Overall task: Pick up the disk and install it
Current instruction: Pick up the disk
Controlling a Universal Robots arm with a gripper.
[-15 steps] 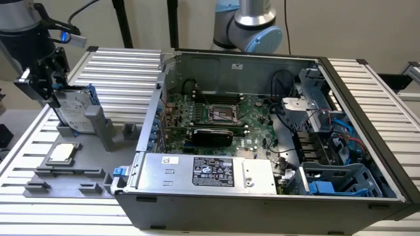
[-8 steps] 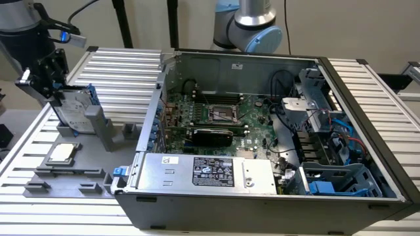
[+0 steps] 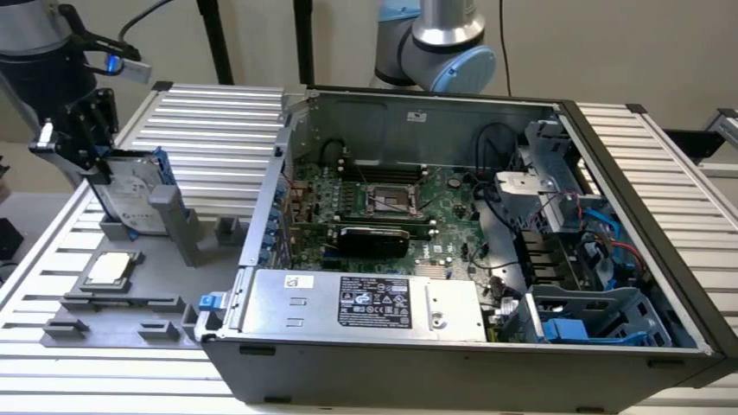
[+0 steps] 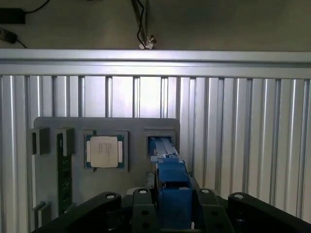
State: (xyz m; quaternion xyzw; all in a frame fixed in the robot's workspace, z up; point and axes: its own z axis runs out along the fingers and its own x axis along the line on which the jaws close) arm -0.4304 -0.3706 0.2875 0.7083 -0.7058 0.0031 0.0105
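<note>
While in the hand, disk label, print unreadable.

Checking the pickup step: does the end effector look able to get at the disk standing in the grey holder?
Likely yes. The end effector sits at the upper edge of the disk, seemingly closed on its blue frame, and nothing stands between them.
</note>
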